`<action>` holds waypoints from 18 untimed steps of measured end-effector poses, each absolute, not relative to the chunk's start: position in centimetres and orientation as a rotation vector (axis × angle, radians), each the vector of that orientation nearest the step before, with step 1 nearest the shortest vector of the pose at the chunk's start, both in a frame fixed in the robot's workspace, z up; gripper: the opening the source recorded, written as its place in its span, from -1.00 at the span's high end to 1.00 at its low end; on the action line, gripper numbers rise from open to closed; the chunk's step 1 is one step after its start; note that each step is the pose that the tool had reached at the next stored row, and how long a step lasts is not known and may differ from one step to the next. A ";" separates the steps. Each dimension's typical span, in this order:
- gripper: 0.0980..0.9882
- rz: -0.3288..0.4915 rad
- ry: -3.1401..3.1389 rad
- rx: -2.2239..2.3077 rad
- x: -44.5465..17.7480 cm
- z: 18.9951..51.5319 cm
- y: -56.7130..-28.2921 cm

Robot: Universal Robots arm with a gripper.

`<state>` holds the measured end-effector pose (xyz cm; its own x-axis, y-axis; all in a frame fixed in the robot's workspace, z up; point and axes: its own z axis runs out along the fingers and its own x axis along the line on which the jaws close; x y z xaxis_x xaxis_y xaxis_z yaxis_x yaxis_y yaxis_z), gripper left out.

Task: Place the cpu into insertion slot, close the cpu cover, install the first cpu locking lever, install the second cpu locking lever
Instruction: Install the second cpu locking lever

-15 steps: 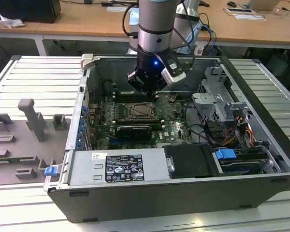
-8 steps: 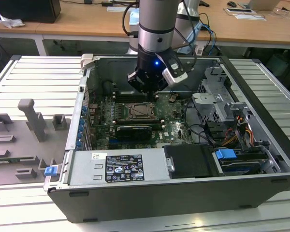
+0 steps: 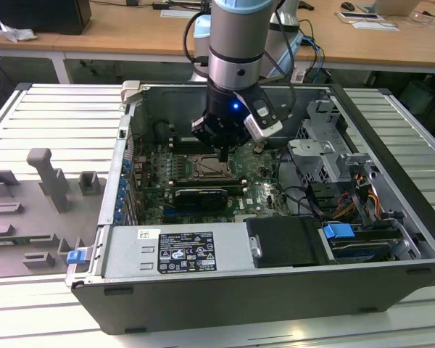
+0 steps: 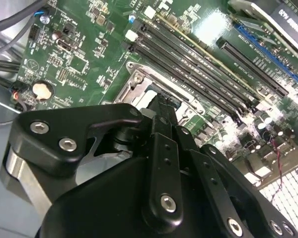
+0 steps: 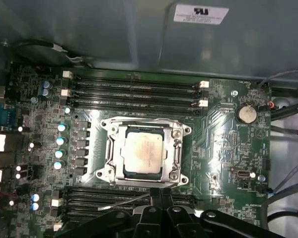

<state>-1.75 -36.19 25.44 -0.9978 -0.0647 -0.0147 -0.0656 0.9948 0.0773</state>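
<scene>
1. In the exterior view, the gripper (image 3: pixel 223 154) hangs just above the insertion slot (image 3: pixel 212 169) on the green board (image 3: pixel 261 192). A white label (image 3: pixel 185 251) sits at 7 to 8 o'clock from it; its print is too small to read.
2. In the second wrist view, the black fingers (image 4: pixel 161 119) seem pressed together, holding nothing.
3. In the first wrist view, the cpu (image 5: pixel 142 152) lies inside the slot, with the cpu cover (image 5: pixel 176 154) down around it. The chip looks light, stiff and easy to break, so its edges are the best place to hold.

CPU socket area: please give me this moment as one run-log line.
cpu: seated in insertion slot | cpu cover: down around it | gripper: at socket edge, holding nothing
</scene>
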 end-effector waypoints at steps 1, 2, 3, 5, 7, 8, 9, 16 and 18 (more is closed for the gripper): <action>0.98 0.124 3.125 -0.102 -1.8 25.3 -36.2; 0.98 0.125 3.125 -0.102 -1.8 25.1 -36.2; 0.98 0.125 3.125 -0.102 -1.8 24.8 -36.2; 0.98 0.125 3.126 -0.102 -1.8 24.3 -36.2; 0.98 0.125 3.126 -0.102 -2.0 24.2 -36.6; 0.98 0.126 3.126 -0.102 -2.1 24.2 -36.8; 0.98 0.127 3.126 -0.102 -2.2 24.2 -36.9; 0.98 0.148 3.124 -0.114 -5.1 22.6 -37.7; 0.98 0.158 3.124 -0.114 -5.2 22.6 -37.9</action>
